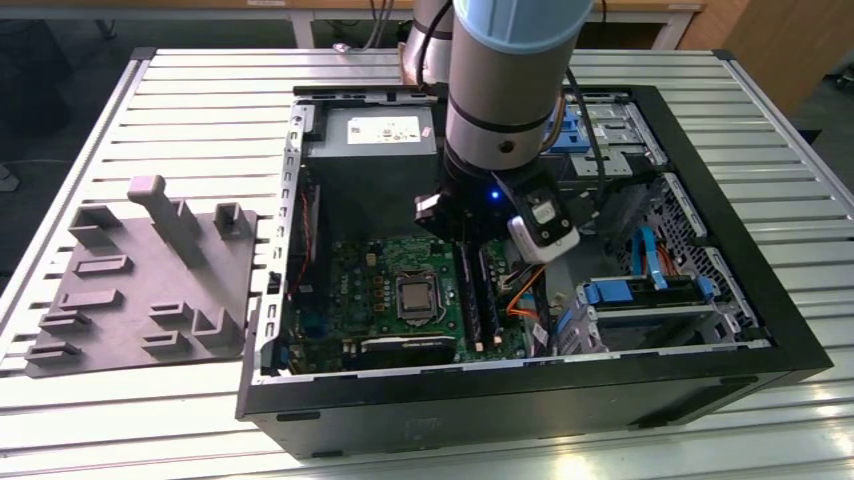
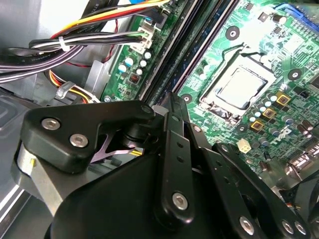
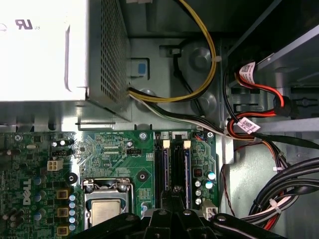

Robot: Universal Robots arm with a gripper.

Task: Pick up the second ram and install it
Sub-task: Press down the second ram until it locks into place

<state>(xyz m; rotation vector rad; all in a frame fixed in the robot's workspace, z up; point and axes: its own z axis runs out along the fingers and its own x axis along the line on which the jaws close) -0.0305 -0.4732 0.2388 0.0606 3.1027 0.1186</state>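
open pc case (image 1: 747, 300) on slatted table (image 1: 200, 100); foam tray (image 1: 147, 280) at its exterior view's left; motherboard (image 1: 387, 290) inside, power supply (image 1: 374, 135) behind it.

Matt black plastic claw (image 2: 169, 149) linkage with bright metal screw heads. Glossy green motherboard (image 3: 124, 164), shiny metal processor lid (image 2: 241, 87) at its middle. Perforated grey sheet-metal power supply (image 3: 55, 50) beside it. Ribbed, brushed aluminium counter (image 1: 174, 90). Matt grey foam tray (image 1: 147, 290) beside the black-painted metal computer case (image 1: 534, 400).
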